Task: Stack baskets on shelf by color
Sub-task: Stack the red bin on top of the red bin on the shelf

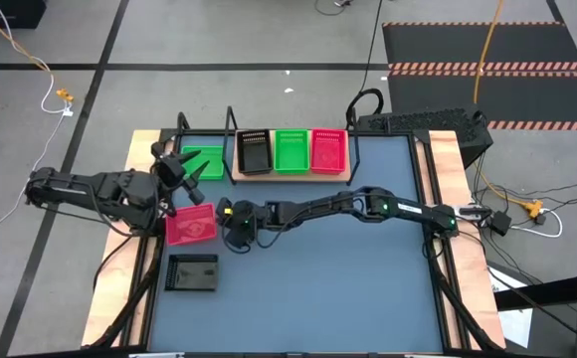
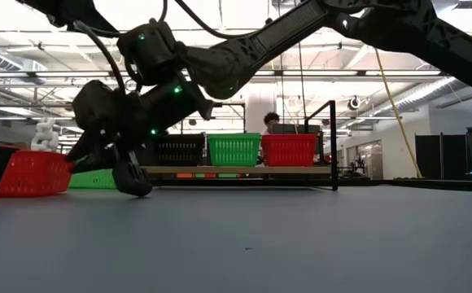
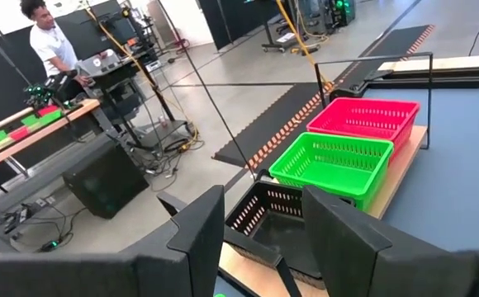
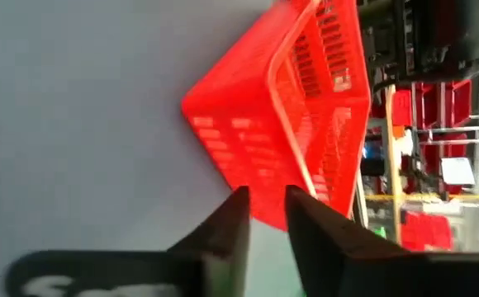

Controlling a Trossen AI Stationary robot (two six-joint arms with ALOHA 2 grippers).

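Nearby, off the left end of the light wooden shelf board with black wire uprights (image 1: 298, 175): pink-red rectangular plastic mesh-sided basket (image 1: 190, 225), mouth up on the blue-grey tabletop (image 1: 348, 288), well apart from the shelf. Probably light and stiff with a little spring. Thin slotted walls, a smooth glossy rim and rounded corners, so likely to slip or tip. Best taken by pinching one wall at the rim, near the middle of a side.

Right gripper (image 4: 266, 198) low and just beside that basket, on its side toward the table's middle; cannot tell whether spread or pinching the rim. Left gripper (image 3: 264, 202) part open and empty, hovering just off the shelf's left end.

On the shelf, side by side: black mesh basket (image 1: 255, 152), bright green mesh basket (image 1: 290, 151), another pink-red mesh basket (image 1: 328, 151).
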